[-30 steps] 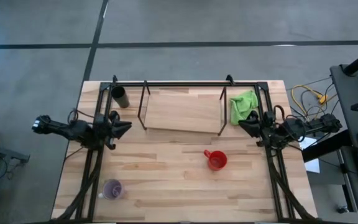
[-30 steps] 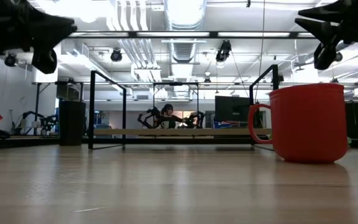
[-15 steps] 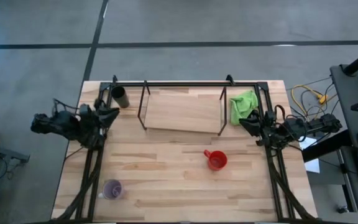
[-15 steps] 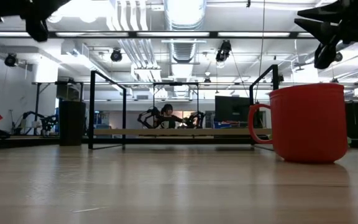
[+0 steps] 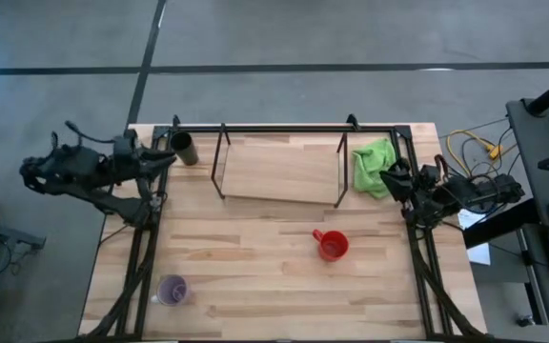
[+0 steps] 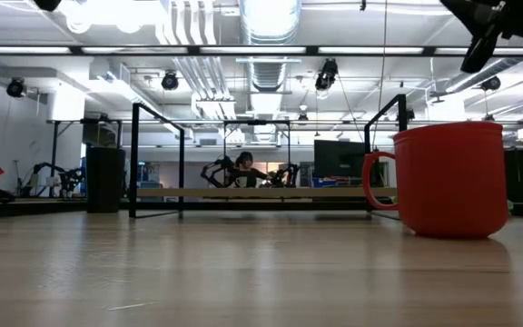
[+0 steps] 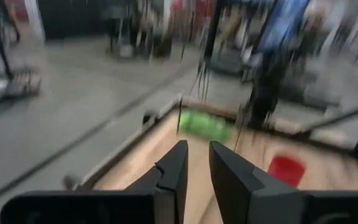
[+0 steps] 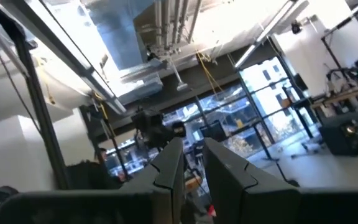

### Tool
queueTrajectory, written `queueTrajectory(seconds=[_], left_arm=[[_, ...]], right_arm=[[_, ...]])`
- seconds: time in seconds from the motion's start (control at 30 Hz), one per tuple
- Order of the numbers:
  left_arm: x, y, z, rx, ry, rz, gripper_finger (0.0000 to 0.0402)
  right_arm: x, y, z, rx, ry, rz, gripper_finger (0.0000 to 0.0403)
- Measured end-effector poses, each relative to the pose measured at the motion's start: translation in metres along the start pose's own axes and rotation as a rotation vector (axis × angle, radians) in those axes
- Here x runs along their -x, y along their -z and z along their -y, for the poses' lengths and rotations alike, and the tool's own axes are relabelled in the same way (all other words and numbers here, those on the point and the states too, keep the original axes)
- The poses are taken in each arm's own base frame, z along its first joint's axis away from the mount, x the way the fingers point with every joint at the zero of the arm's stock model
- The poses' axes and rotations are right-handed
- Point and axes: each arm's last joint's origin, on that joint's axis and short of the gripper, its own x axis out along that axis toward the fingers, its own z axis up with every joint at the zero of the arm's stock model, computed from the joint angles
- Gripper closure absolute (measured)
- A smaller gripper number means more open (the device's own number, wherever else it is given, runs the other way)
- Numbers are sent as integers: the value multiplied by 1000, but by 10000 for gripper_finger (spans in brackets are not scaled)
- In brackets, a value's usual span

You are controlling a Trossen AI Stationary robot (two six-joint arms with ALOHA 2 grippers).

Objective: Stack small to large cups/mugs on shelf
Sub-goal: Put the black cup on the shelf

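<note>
1. The left gripper (image 5: 167, 157) hangs at the table's left rear edge. Its fingers (image 7: 178, 163) stand close together with only a narrow gap, and they grasp nothing. It looks released from any load and almost closed.
2. Just beside its tip, toward the rear, stands the black cup (image 5: 182, 148), upright at the left end of the shelf (image 5: 279, 172) but outside its rods. This gripper is probably here because the black cup is its nearest target.
3. The purple cup (image 5: 172, 290) is well apart from this gripper, near the table's front left corner. It sits upright.
4. The right gripper (image 5: 395, 177) moves at the right edge, raised above the table. Its fingers (image 8: 169, 163) are also nearly together and hold nothing.
5. The green cloth (image 5: 374, 161) lies just beside the right gripper, between it and the shelf's right end.
6. The red mug (image 5: 333, 245) stands in front of the shelf, nearer to the right gripper than to the left one. In the low view its handle is seen at its side.
7. The shelf board carries no cup, so the stacking seems not yet begun.
8. No brand, label or readable writing is visible on any cup or on the shelf.
</note>
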Motion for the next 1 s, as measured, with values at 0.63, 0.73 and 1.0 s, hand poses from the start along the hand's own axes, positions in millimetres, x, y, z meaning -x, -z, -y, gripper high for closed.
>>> queueTrajectory(seconds=[0.63, 0.73, 1.0], left_arm=[[0, -45, 7, -204, -236, -281, 349], [-1, -45, 6, -218, -271, -275, 349], [3, -46, 2, -204, -351, -227, 349]], right_arm=[[-17, -42, -17, 47, 34, -204, 344], [-23, -45, -20, 61, 40, -231, 344], [-49, -35, -31, 126, 71, -351, 344]])
